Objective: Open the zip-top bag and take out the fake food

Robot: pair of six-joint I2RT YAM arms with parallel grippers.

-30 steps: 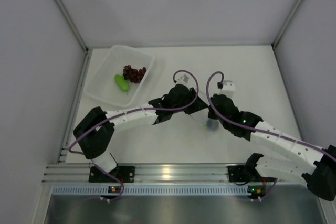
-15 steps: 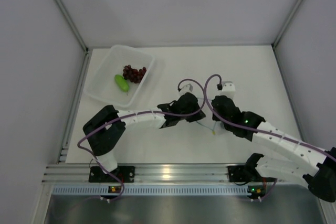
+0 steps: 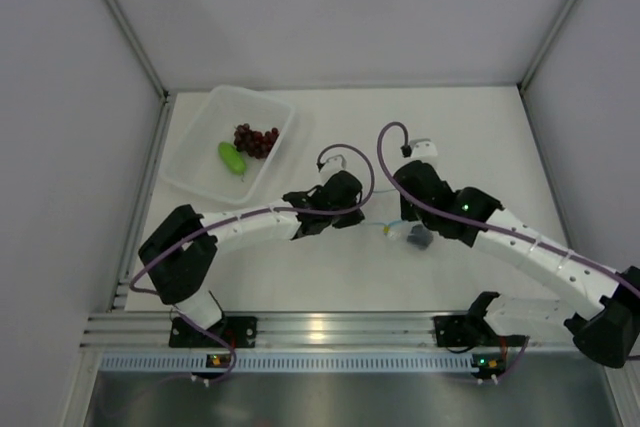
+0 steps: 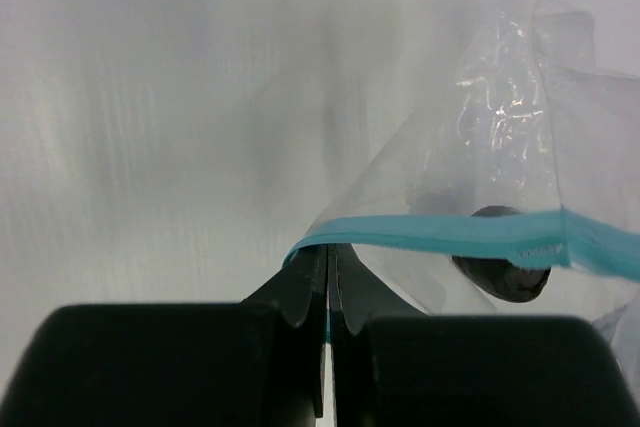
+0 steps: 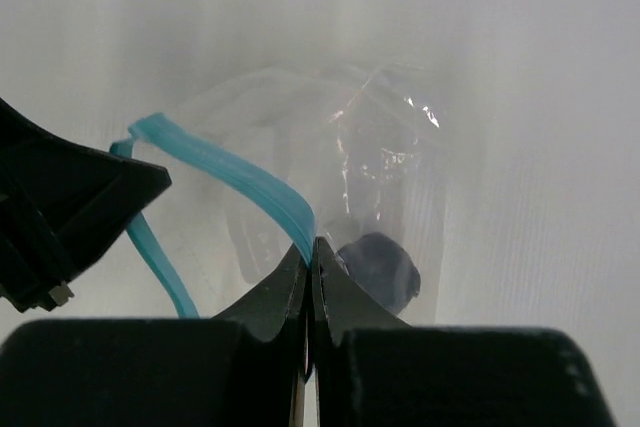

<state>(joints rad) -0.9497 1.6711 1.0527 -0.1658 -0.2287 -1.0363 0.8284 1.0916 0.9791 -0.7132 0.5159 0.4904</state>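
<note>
The zip-top bag (image 4: pixel 505 117) hangs between the left gripper (image 4: pixel 328 252) and the right gripper (image 5: pixel 310 247), each pinched shut on its blue zip strip (image 4: pixel 450 230). A dark lump (image 5: pixel 380 265) remains inside. The grape bunch (image 3: pixel 256 138) and green piece (image 3: pixel 232 158) lie in the tub (image 3: pixel 200 147). We judge that pulling could slip the thin strip free. If either pinch spans both lips, which we cannot tell, the bag is open even so.

My top view is bright and even, lit from above; the white table (image 3: pixel 480 137) nearly washes out, with soft shadows under the arms. In the 2 wrist views the left claw (image 4: pixel 328 257) and right claw (image 5: pixel 311 252) sit dark and blurred, and glare glints off the zip-top bag (image 4: pixel 510 97).
</note>
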